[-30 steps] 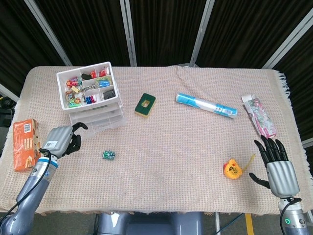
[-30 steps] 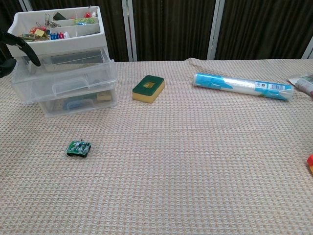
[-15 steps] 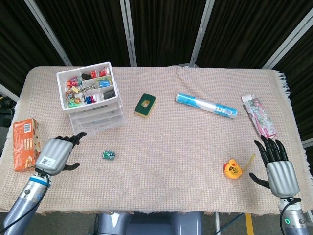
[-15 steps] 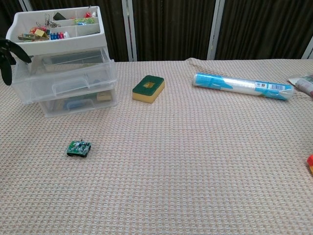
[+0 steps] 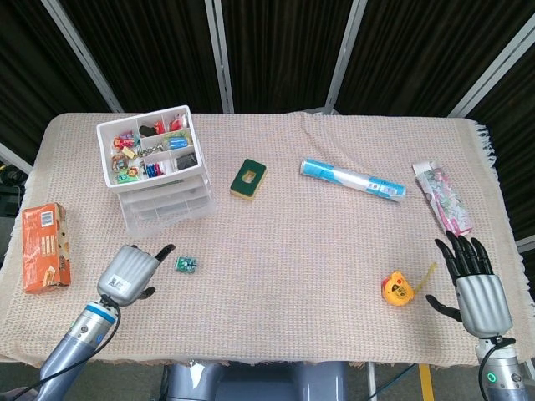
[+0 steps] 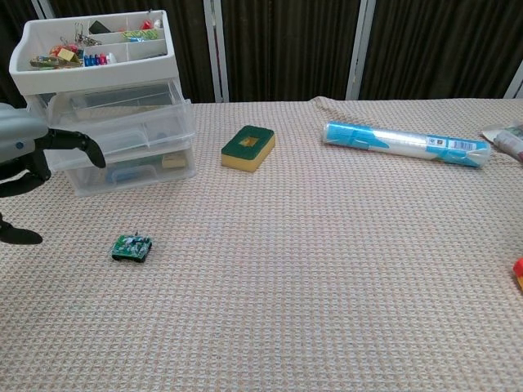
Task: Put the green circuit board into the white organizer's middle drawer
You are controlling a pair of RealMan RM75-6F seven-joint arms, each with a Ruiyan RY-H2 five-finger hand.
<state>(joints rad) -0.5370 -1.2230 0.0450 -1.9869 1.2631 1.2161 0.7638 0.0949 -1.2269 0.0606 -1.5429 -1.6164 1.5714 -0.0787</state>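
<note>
Fingers (image 5: 164, 249) of the left hand (image 5: 129, 274) are spread and hold nothing, tips just left of the board (image 5: 186, 265), which lies flat on the cloth (image 5: 292, 276), near of the organizer (image 5: 155, 167). Its middle drawer (image 6: 110, 131) stands pulled out. No writing on the board can be read. A sponge (image 5: 248, 180) lies right of the organizer, an orange box (image 5: 46, 247) at the left edge. The right hand (image 5: 473, 284) rests spread near the right edge, beside a yellow tape measure (image 5: 395, 289).
</note>
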